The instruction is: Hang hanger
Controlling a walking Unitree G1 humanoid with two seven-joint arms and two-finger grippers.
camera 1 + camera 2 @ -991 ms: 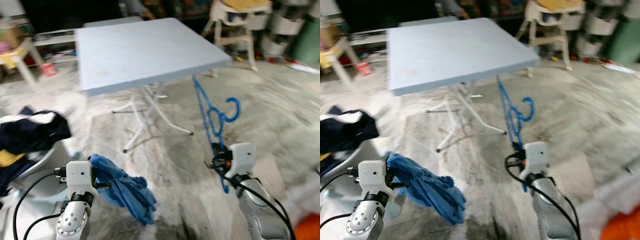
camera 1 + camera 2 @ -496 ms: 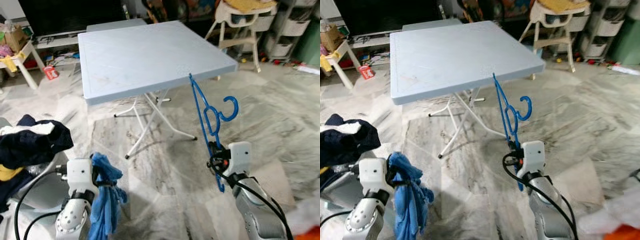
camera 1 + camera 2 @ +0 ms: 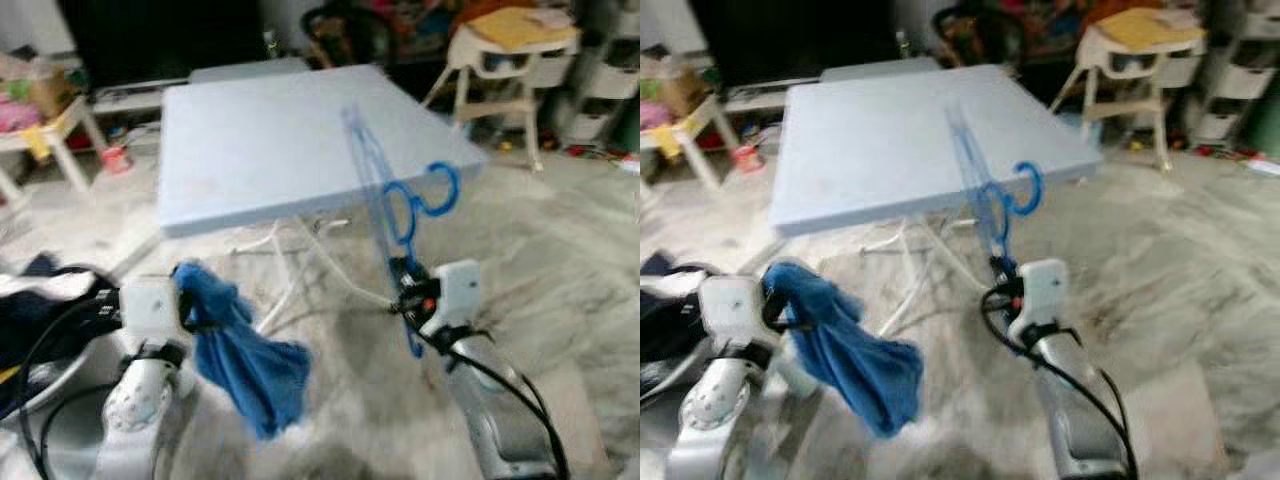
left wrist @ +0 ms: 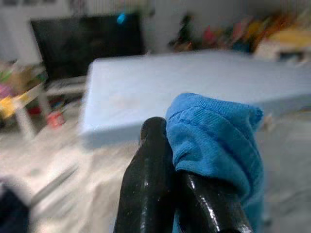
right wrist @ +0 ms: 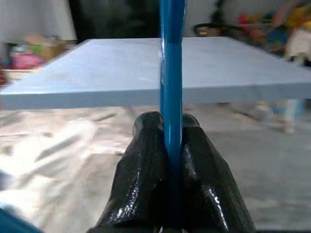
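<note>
My right gripper (image 5: 167, 141) has its two black fingers squeezed tight on the blue hanger (image 3: 385, 195). The hanger's thin bar runs straight up between them. I hold it near its low end, so the hook (image 3: 437, 190) sticks up high in front of me.

My left gripper (image 4: 170, 160) is pinched on a blue cloth (image 3: 240, 355). The cloth hangs down loose from the fingers and swings a little.

In front of me is a pale blue table (image 3: 250, 130). Its top looks bare. The hanger is up in the air in front of the table, not resting on it. Beside my left arm is a basket (image 3: 50, 385) with dark clothes (image 3: 35, 300).

So I think I have the hanger and the cloth picked up, and that part is done. The cloth is not on the hanger yet. I can't see a rail or hook to hang it on, so hanging is still left.
</note>
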